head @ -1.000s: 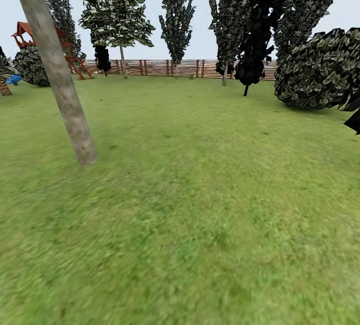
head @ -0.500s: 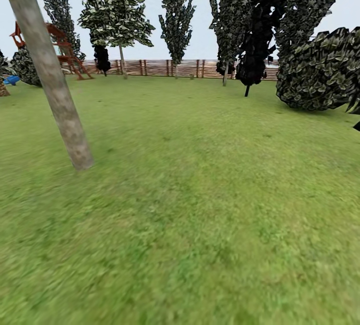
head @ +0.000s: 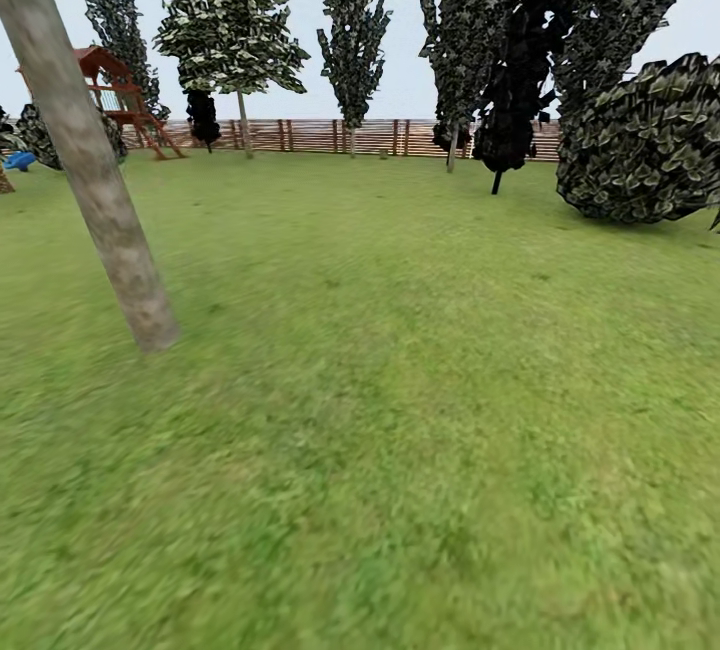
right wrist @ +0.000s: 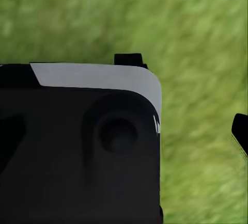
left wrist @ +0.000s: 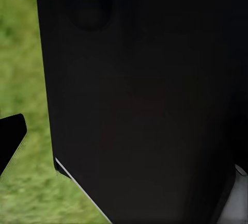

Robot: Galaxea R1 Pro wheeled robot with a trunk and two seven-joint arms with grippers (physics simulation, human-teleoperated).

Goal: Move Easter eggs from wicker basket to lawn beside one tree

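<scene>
Across the head view, the lawn (head: pixel 400 410) spread wide and flat, mottled green, running back to a brown slat fence (head: pixel 330 136) at the far edge of the garden. Near the view's left, a tree (head: pixel 95 180) rose from the grass with a smooth pale grey-beige trunk that leaned toward the upper left, its speckled dark foliage hanging along the top edge. Farther back on the left stood a wooden playset (head: pixel 115 95) with a red roof, and a blue slide (head: pixel 20 160) lay at the left edge. Several tall, narrow trees stood before the fence, 1 of them (head: pixel 352 30) near the middle. A large rounded bush (head: pixel 645 145) sat on the right, its base on the grass.

From the left wrist view, a black body of the robot blocked most of the picture, with blurred grass (left wrist: pixel 20 53) beside it. From the right wrist view, a black and grey part sat over blurred grass (right wrist: pixel 201 38).

Whether either end effector was released or clenched could not be told.
</scene>
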